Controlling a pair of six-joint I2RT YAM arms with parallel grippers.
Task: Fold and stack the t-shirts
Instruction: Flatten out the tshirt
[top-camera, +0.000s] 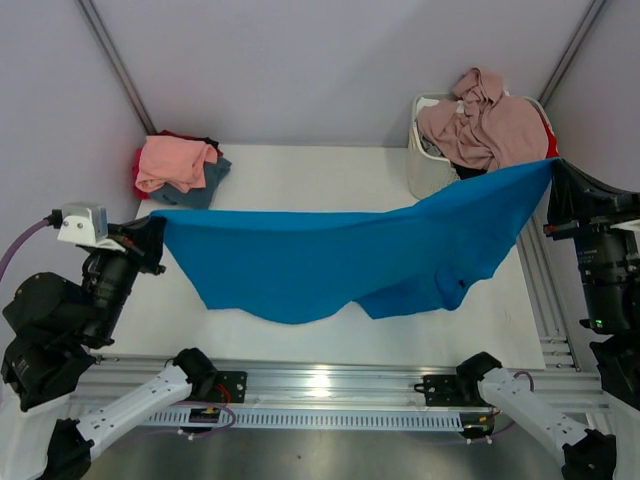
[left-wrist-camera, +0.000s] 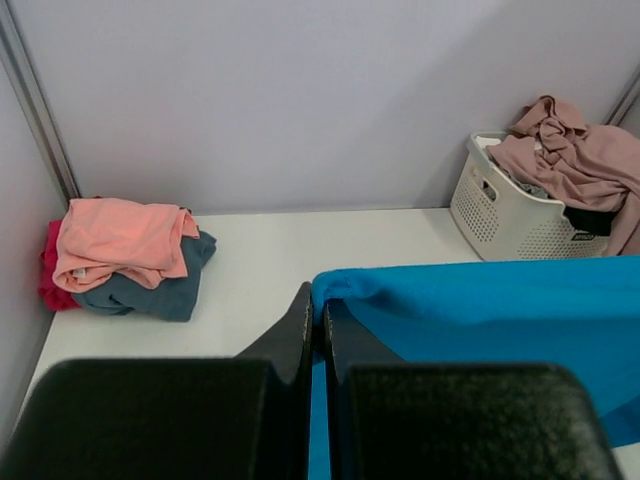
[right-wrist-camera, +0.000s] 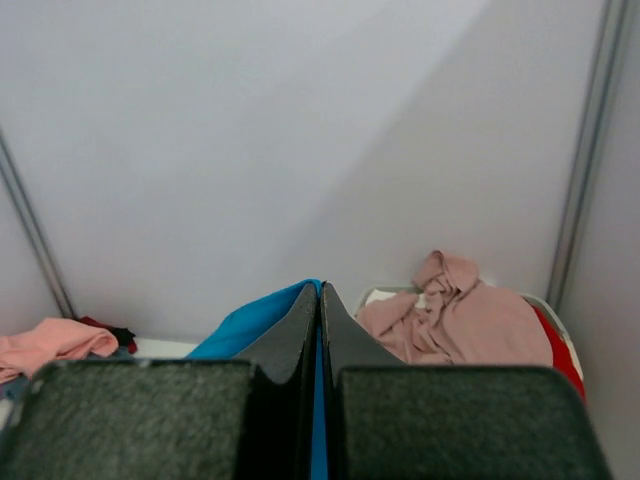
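The bright blue t-shirt (top-camera: 330, 265) hangs stretched over the middle of the table (top-camera: 300, 180), its lower edge sagging. The left gripper (top-camera: 160, 238) is clamped on its corner at 9 o'clock, the right gripper (top-camera: 552, 175) on the corner at 2 o'clock. A salmon pink t-shirt (top-camera: 175, 162) tops the folded pile at 10 o'clock, and a mauve-pink t-shirt (top-camera: 485, 125) is heaped in the white basket (top-camera: 425, 170) at 1 o'clock

Nothing here is showing words, numbers or signs that can be read. The blue t-shirt (top-camera: 320, 262), stretching from the left pincer (left-wrist-camera: 313, 298) to the right pincer (right-wrist-camera: 320, 292), is showing only plain cloth.
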